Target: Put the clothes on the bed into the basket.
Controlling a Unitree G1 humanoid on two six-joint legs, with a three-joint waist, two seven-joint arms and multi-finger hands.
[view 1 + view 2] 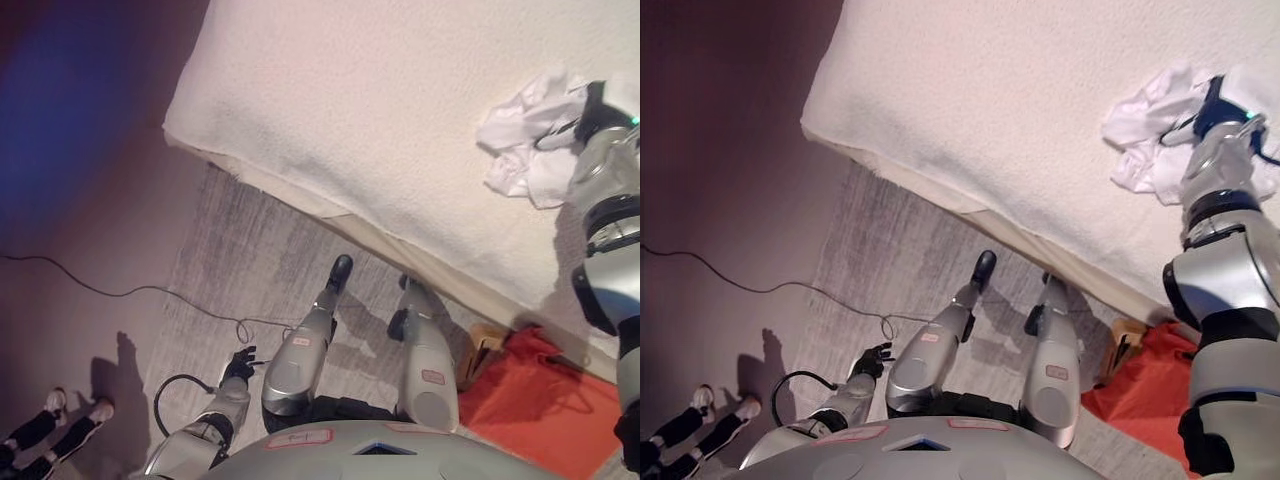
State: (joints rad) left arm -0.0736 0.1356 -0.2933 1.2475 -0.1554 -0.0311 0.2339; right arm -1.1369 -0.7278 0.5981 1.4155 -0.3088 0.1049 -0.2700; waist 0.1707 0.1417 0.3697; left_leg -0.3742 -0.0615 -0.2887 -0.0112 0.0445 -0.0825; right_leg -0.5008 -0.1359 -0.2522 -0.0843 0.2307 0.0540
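Observation:
A crumpled heap of white clothes (pixel 525 135) lies on the white bed (pixel 380 110), near its right side. My right hand (pixel 1212 108) rests on the right part of the heap, reaching into the folds of the cloth. My left hand (pixel 238 365) hangs low beside me over the floor at the lower left, fingers relaxed and holding nothing. An orange-red thing (pixel 540 400) lies on the floor by the bed's near edge at the lower right; I cannot tell whether it is the basket.
The bed's near edge (pixel 330 215) runs diagonally from upper left to lower right. A grey rug (pixel 230 260) covers the floor in front of it. A small wooden object (pixel 485 350) stands beside the orange-red thing. A person's legs and shoes (pixel 50 420) show at the lower left.

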